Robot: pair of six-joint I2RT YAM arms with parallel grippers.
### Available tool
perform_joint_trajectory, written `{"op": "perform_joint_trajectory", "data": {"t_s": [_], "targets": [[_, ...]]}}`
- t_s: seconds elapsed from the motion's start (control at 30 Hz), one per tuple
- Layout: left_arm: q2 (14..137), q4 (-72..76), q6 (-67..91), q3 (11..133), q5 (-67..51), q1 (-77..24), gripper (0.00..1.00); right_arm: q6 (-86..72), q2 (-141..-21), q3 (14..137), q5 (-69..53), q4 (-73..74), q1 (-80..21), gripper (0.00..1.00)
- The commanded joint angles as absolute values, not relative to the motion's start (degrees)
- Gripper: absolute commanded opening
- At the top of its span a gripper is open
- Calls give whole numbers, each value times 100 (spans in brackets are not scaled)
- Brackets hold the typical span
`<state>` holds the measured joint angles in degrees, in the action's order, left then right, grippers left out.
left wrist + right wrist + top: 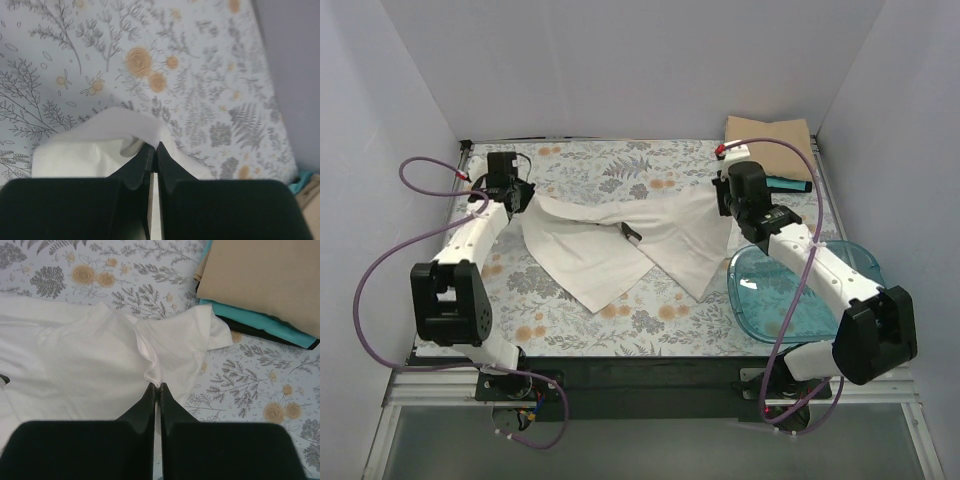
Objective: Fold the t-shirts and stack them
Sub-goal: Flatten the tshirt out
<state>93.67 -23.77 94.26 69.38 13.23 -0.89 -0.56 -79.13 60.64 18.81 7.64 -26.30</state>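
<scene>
The off-white t-shirt [620, 240] is held up by both my grippers over the middle of the floral cover. My left gripper [512, 195] is shut on its far left corner, seen pinched in the left wrist view [154, 146] with the shirt [85, 150] below. My right gripper [728, 200] is shut on the shirt's right edge by the sleeve, seen in the right wrist view [159, 385] with the shirt [90, 365]. A stack of folded shirts, tan [770, 135] over teal [250, 322] and black, sits at the far right corner.
A clear blue plastic tub [790, 300] stands at the near right under my right arm. The floral table cover [570, 320] is ringed by white walls. Purple cables loop off both arms.
</scene>
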Motion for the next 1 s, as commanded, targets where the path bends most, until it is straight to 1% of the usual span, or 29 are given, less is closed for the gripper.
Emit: {"op": "perform_joint_trajectory", "data": {"t_s": [0.0,0.27,0.4,0.63,0.7,0.83,0.97], "targets": [[8290,-2303,9282,7215,1871,-79,0,307,-7383,6722,2197,501,-2602,1],[6927,-2470,9000,7971,2407,-17,0,773,-6593,7356,2180,501,-2566,1],[6443,-2627,8755,8672,2671,-9,0,1036,-6180,7690,1987,492,-2575,1],[5531,-2962,8236,9815,2892,-9,0,1169,-5267,8244,1040,501,-2566,1],[5266,-2822,8070,9940,2927,-9,0,1143,-5081,8454,731,527,-2575,1],[4729,-2716,7744,10309,3102,-9,0,967,-4703,8919,-287,676,-2566,1],[4456,-2707,7506,10687,3190,-17,0,800,-4527,9316,-817,773,-2575,1]]}}
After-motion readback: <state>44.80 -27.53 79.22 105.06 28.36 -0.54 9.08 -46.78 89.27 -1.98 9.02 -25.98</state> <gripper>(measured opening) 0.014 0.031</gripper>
